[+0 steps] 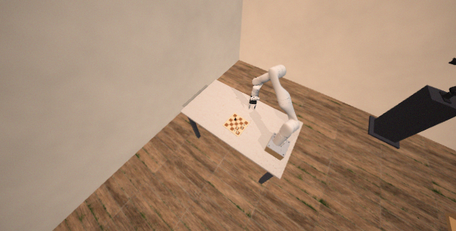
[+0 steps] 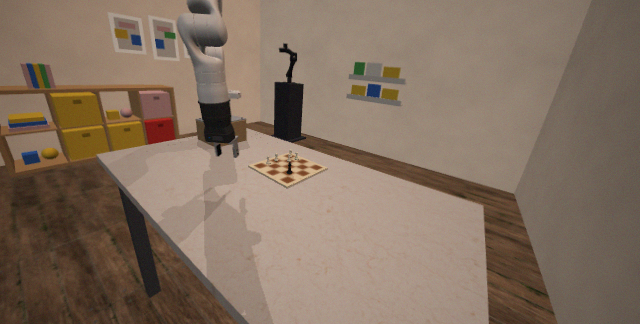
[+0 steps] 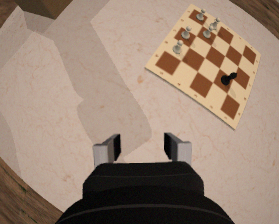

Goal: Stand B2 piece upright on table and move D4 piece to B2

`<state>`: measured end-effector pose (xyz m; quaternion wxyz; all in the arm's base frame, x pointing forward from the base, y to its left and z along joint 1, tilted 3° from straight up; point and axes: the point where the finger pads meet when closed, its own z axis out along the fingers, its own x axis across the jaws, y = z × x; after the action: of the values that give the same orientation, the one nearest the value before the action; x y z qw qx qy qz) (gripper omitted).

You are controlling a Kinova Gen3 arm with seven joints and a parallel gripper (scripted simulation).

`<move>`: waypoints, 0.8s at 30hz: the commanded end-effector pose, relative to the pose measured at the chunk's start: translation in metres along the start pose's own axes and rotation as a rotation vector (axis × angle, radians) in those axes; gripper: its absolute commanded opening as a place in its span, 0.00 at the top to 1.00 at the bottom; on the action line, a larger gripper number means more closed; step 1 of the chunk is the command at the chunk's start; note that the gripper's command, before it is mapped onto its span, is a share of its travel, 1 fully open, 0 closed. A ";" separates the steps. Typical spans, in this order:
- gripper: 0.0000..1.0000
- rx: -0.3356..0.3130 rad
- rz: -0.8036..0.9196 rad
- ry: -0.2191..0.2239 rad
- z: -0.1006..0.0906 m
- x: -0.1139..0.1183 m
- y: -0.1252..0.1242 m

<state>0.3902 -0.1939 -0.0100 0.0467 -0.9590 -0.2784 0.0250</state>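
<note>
The pincer (image 3: 142, 148) hangs spread and empty over bare table (image 3: 50, 129) at the lower middle of the wrist view, well apart from the board (image 3: 206, 63) at upper right. There stand five pale pieces (image 3: 186, 32) and one black piece (image 3: 227, 79); which squares they fill I cannot tell. They look small, light, stiff and tippy, so grip low on the stem, gently.
</note>
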 end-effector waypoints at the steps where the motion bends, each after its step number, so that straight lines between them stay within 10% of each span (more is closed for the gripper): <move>1: 0.00 0.038 0.029 0.018 0.003 0.002 0.003; 24: 0.00 0.116 0.087 0.055 0.010 0.006 0.006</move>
<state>0.3985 -0.1891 -0.0171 0.1058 -0.9649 -0.2400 0.0166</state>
